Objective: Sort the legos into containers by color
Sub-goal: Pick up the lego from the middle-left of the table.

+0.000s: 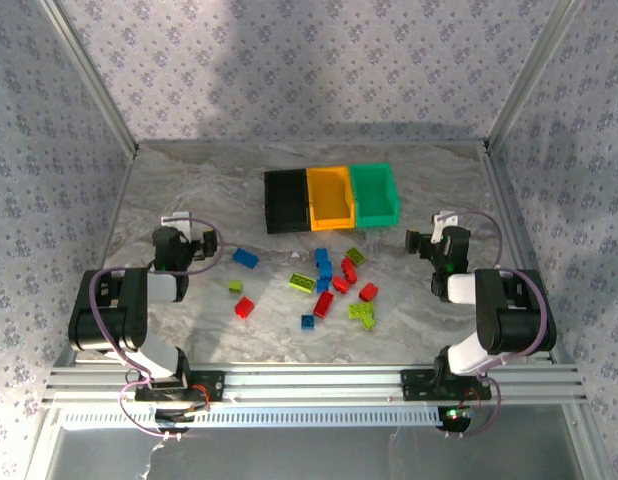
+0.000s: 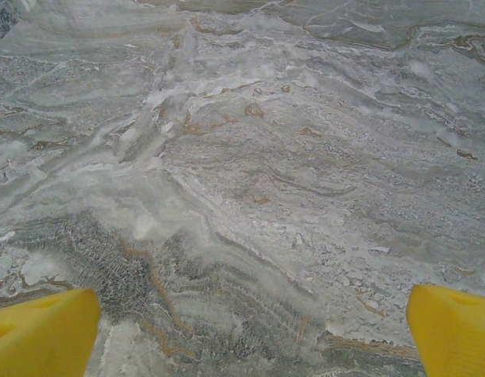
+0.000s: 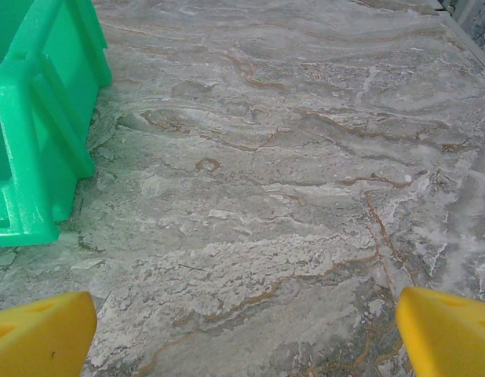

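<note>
1. Sitting in a row at the far middle of the marble tabletop [image 1: 189, 180], as the top view gives it, are three containers. The orange-yellow bin [image 1: 330, 197] is in the centre, the black bin [image 1: 285, 200] touches its left side and the green bin [image 1: 374, 193] touches its right.
2. The legos [image 1: 329, 282] lie loose on the marble on the near side of the orange-yellow bin, most of them clustered straight in front of it. A blue brick [image 1: 245, 258] and a red brick [image 1: 244, 307] lie apart, off to its near left.
3. The left gripper [image 2: 250, 334] is well to the near left of the orange-yellow bin. Its wrist view shows yellow fingers [image 2: 42, 334] spread wide at the bottom corners, with bare marble between them and nothing held.
4. The right gripper [image 3: 246, 334] is to the near right of the orange-yellow bin, past the green one. Its fingers [image 3: 450, 334] are equally wide apart and empty. This view adds the green bin's ribbed outer wall, close at the left edge.
</note>
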Controlling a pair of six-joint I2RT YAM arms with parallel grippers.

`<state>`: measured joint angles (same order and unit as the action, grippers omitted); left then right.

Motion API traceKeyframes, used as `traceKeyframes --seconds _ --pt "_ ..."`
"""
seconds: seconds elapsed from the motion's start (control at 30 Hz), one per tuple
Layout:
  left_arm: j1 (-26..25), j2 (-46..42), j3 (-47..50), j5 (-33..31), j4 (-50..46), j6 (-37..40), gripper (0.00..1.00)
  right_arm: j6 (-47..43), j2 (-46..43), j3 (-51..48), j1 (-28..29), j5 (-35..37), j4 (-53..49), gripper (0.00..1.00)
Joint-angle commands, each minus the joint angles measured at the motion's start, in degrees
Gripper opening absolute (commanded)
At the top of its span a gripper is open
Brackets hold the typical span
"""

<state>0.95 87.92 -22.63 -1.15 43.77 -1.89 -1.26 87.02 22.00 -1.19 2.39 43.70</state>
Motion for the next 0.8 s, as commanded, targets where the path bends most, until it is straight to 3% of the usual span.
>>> traceKeyframes --seconds 0.0,0.07,0.2,0.3,0.4,0.47,0.57,0.7,0.77 --pt "-0.55 -0.12 -1.05 -1.13 2.62 1.21 1.00 -2.85 -1.63 -2.13 2.22 2.78 4.90 1.00" --pt "-0.62 -0.16 -1.01 -1.40 2.72 1.29 1.00 -3.48 -2.34 -4.29 2.86 3.47 8.53 1.00" --pt "-0.86 -0.26 -0.79 -1.88 3.03 1.35 1.00 -2.18 -1.41 0.24 1.28 1.59 1.27 1.00" --pt "-1.75 -1.86 -0.64 -2.37 1.99 2.16 1.00 -1.59 -3.63 0.15 1.73 4.29 -0.10 1.00" --pt "-2.06 -5.42 -0.46 -3.41 -0.61 2.21 1.00 -0.97 -9.84 4.76 4.15 6.51 -15.78 1.00" --pt "-2.62 -9.79 -3.61 -3.92 -10.73 0.80 1.00 3.23 -13.19 8.61 3.94 1.90 -24.04 1.00" --pt "-2.62 -13.82 -9.22 -3.74 -25.45 -4.56 1.00 3.96 -16.57 7.25 5.06 0.15 -21.43 1.00" --pt "-2.64 -15.98 -7.31 -6.34 -21.68 -5.85 1.00 17.36 -16.44 8.96 2.31 -1.06 -26.79 1.00" --pt "-2.40 -16.98 -6.21 -11.42 -20.81 -9.02 1.00 22.10 -14.00 9.87 -1.02 -12.30 -26.48 1.00"
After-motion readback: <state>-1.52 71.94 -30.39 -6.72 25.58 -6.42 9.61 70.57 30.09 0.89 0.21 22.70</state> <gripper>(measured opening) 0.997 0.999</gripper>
